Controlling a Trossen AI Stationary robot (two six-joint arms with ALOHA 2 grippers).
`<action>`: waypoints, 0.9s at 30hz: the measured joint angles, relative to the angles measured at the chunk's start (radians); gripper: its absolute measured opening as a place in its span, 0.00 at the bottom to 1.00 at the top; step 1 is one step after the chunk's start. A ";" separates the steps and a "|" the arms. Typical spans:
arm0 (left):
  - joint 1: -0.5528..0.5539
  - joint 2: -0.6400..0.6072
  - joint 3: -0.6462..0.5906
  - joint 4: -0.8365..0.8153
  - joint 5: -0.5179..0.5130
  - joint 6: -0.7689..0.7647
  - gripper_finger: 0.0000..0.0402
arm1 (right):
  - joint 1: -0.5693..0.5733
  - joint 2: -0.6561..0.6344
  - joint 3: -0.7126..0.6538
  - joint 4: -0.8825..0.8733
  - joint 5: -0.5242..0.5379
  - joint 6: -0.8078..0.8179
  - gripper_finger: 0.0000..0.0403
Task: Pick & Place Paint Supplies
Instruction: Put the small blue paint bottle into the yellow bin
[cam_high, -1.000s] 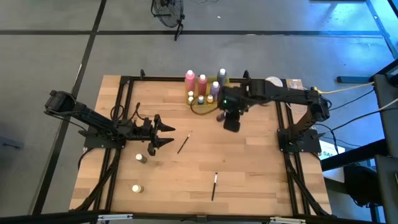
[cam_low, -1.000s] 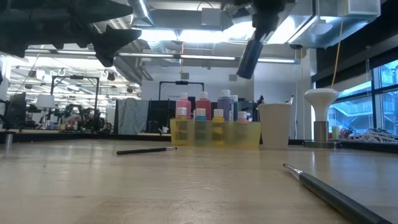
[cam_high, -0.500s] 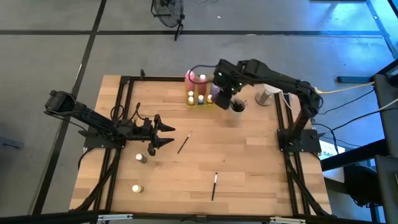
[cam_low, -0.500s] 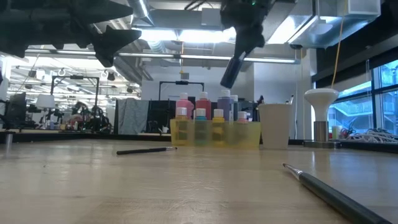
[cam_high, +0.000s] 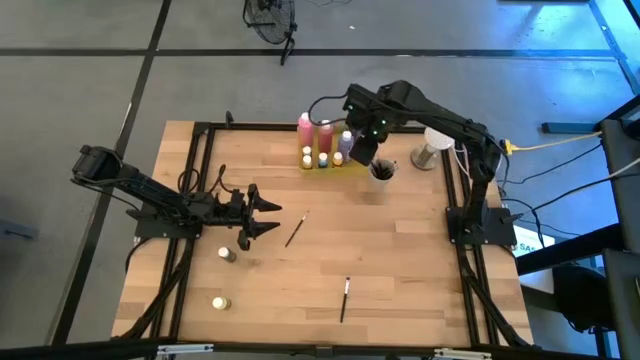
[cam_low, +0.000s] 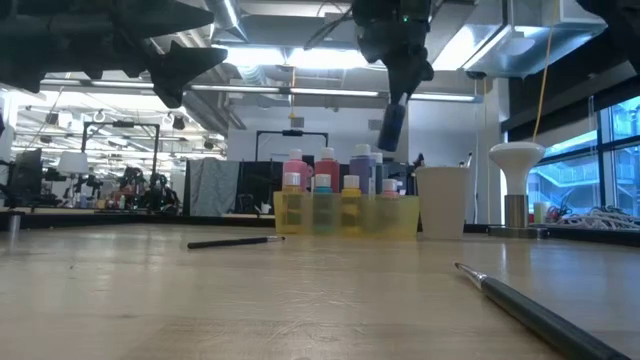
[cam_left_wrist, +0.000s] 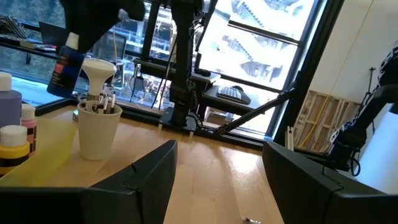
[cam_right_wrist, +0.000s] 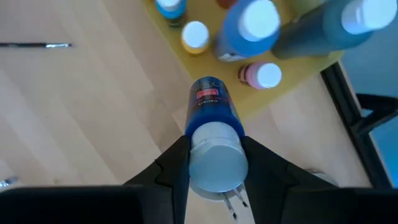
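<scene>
Blue paint bottle (cam_right_wrist: 211, 112), carried over the tray

Held by right gripper (cam_right_wrist: 214, 163), fingers clamped near its grey cap, long axis tilted, base pointing down at yellow tray (cam_high: 345, 166) of bottles just below. Left gripper (cam_high: 262, 216), fingers spread and empty, waits well apart near a paintbrush (cam_high: 294, 230)

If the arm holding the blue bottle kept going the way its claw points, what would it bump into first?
Probably the yellow tray. The right gripper, shut on the blue bottle, points down at the tray's near edge beside a small pink bottle; depth is hard to judge.
</scene>
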 joint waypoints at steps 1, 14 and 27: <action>0.000 0.000 0.000 0.000 0.000 0.000 0.58 | -0.014 0.005 0.000 -0.001 -0.010 0.002 0.30; 0.000 0.000 0.000 0.000 0.000 0.000 0.58 | -0.059 0.123 0.000 -0.003 -0.063 -0.020 0.30; 0.000 0.000 0.000 0.000 0.000 0.000 0.58 | -0.066 0.139 0.000 -0.002 -0.041 -0.020 0.30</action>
